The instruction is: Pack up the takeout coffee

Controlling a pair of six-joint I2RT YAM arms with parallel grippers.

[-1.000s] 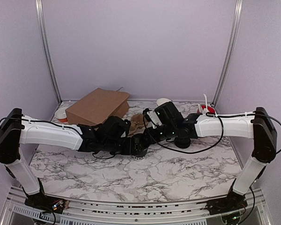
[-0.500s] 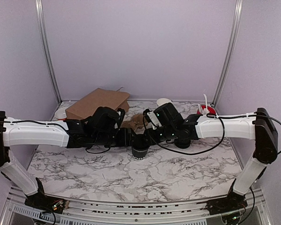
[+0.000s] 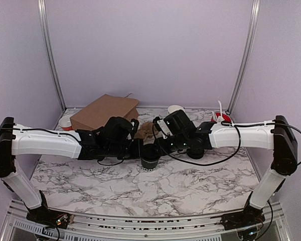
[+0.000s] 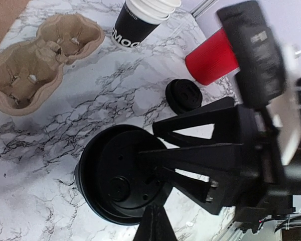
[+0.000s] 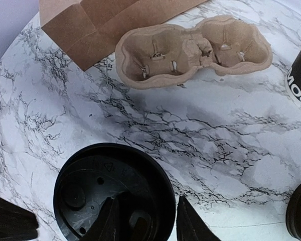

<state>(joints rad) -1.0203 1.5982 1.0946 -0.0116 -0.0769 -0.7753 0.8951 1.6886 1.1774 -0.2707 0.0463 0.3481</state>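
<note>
Status, left to right: the paper bag [image 3: 104,111] lies flat at the back left of the table [image 3: 200,186]. I can't see inside it, and nothing of the order is visibly in it. The left gripper [image 4: 151,227] is just left of centre with its fingers pinched together on nothing. Its tip is at the near rim of the cup lid; I can't tell whether it's touching. The pulp carrier [image 5: 190,50] sits just in front of the bag with both wells empty. The takeout coffee [image 3: 150,159] stands upright on bare marble at mid-table with its lid on. It's near the carrier but clear of it, and it's not in the bag. The right gripper [image 5: 149,223] comes in over the lid with its fingers apart, one above the lid and one past its edge. I can't tell whether they clamp the rim or just hover. Further right are the stack of lidless cups [image 4: 140,20], the spare lids [image 4: 184,95] and the red holder [image 4: 210,60], all standing apart and not involved. My read: the cup is capped and staged, and packing proper hasn't started. What's left is seating the cup in a carrier well, then probably getting the carrier into the bag. The bag lies flat, so it would likely need opening or standing up first. The two arms are crowded over one lid, so one should back off before any lift.
</note>
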